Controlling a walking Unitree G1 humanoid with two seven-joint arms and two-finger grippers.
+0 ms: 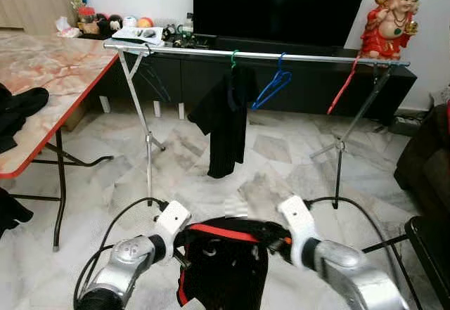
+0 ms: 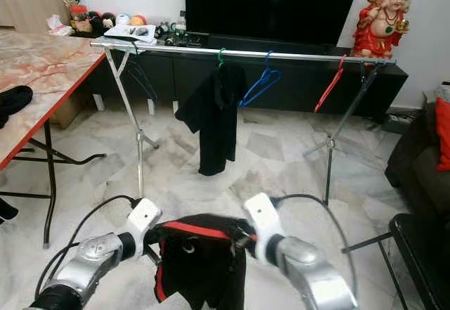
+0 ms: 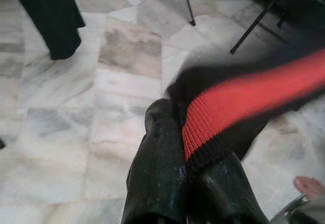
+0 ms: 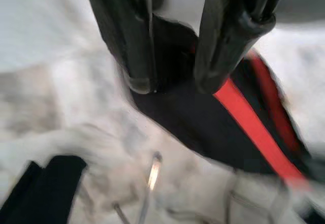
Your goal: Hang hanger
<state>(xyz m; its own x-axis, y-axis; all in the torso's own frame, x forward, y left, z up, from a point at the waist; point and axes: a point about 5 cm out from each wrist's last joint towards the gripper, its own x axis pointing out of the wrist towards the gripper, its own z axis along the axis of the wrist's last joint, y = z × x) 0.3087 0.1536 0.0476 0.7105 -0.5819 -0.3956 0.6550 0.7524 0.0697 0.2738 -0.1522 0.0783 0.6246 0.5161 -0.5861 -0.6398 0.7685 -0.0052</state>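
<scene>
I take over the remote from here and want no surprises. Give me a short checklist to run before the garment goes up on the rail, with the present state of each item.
1. Left pincer gripping the black garment with red trim: ok, its fingers pinch the red collar band.
2. Right pincer gripping the same garment: not ok, fingers apart with black cloth between them.
3. Hanger seated inside the garment: cannot tell, no hook is visible.
4. Free room on the rail: ok, bare bar shows left of the hung black shirt.
5. Rail within reach: not ok, it stands well ahead across open floor.
6. Blue hanger and red hanger hang empty: ok.
</scene>
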